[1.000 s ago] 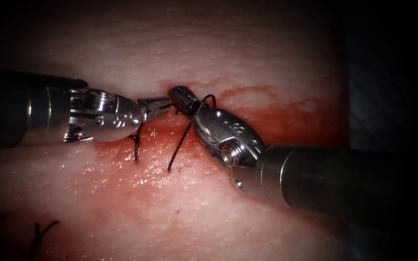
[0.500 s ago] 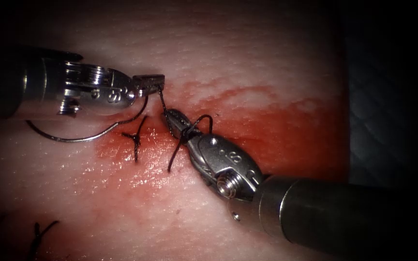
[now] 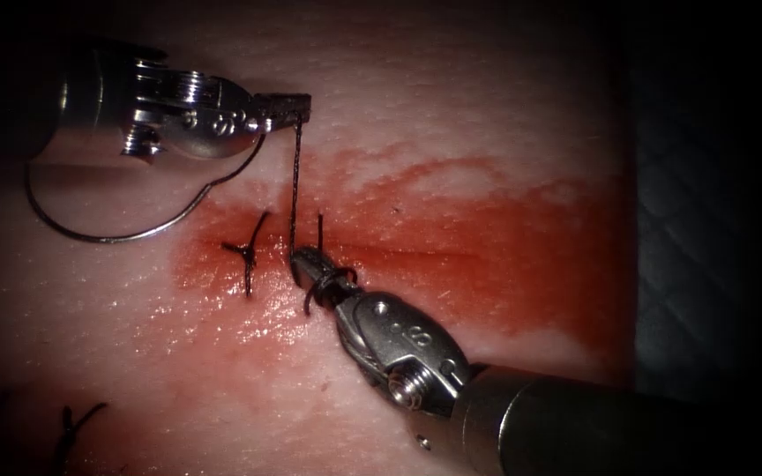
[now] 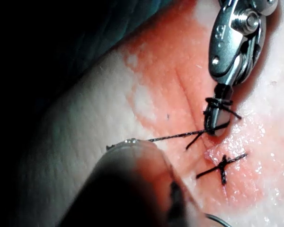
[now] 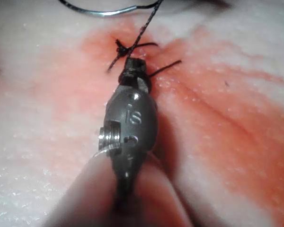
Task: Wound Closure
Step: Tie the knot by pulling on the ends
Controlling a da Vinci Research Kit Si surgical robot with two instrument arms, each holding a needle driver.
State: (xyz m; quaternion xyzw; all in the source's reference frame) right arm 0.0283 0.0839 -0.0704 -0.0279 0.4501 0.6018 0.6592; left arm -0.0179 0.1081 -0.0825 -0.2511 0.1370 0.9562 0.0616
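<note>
The right tool, thread looped round its tip, is clenched on a short thread end at the cut. The left tool, far and left, grips the taut strand; the needle curves free over the tissue below it. A finished stitch lies just left.

My left end effector: polished steel clevis, ridged pulley, stamped digits, dark tube shaft. My right end effector: same steel housing, hex screw, small rivet, stamped digits, grey shaft.
</note>
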